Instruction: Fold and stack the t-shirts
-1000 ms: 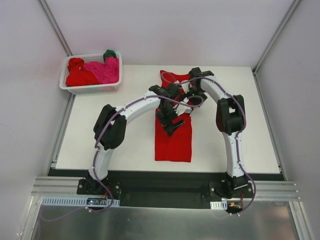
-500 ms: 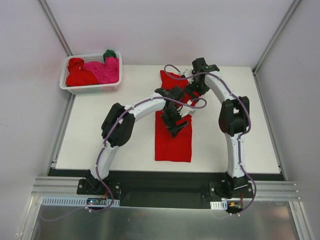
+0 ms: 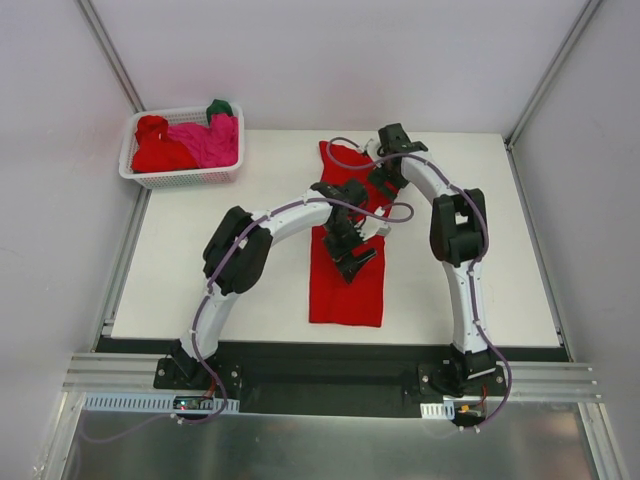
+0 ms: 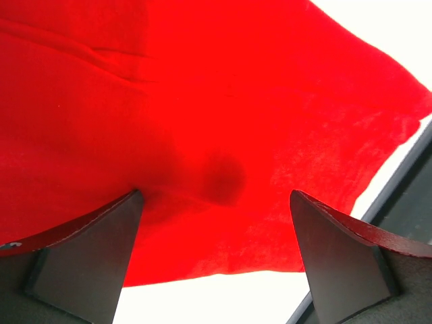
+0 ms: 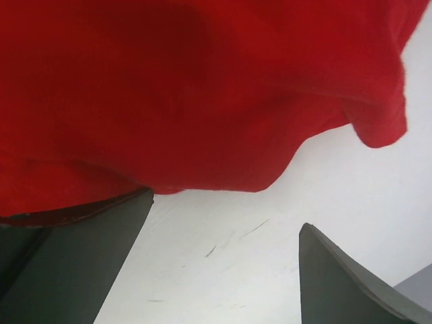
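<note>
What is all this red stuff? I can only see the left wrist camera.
Observer: A red t-shirt, lying as a long strip on the white table.
Operator: Are there more shirts?
Observer: Yes, the white basket at the far left corner holds a red shirt, a pink shirt and a green shirt.
Operator: Where's the other arm?
Observer: The right gripper is open near the shirt's far end.

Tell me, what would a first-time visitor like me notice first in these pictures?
The long bright red cloth t-shirt spread on the middle of the white table stands out most. Two white-and-black robot arms arch over it, the left hand and right hand both open by the cloth. At the far left corner sits a white plastic lattice basket piled with red, pink and green shirts.
</note>
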You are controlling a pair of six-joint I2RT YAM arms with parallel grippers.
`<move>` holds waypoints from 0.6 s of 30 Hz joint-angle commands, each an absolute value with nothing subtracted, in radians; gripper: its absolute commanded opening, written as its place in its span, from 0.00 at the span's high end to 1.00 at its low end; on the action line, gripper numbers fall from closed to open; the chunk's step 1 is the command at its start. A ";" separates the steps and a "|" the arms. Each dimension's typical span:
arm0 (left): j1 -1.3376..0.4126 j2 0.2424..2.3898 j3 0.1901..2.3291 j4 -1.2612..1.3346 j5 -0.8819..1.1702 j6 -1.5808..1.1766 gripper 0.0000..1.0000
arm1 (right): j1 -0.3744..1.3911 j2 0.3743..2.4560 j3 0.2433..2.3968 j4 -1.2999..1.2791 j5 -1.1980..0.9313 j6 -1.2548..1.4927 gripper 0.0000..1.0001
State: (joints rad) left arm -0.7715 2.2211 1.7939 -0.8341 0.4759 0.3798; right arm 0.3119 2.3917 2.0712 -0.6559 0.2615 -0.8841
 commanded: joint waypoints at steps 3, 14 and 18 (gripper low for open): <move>-0.781 2.241 1.763 -0.850 0.609 0.347 0.08 | 0.328 2.401 2.095 -0.494 0.353 -0.893 0.04; -0.782 2.210 1.732 -0.857 0.624 0.353 0.07 | 0.336 2.476 2.141 -0.431 0.385 -0.977 0.04; -0.792 2.207 1.733 -0.865 0.627 0.345 0.07 | 0.334 2.491 2.140 -0.413 0.405 -1.017 0.04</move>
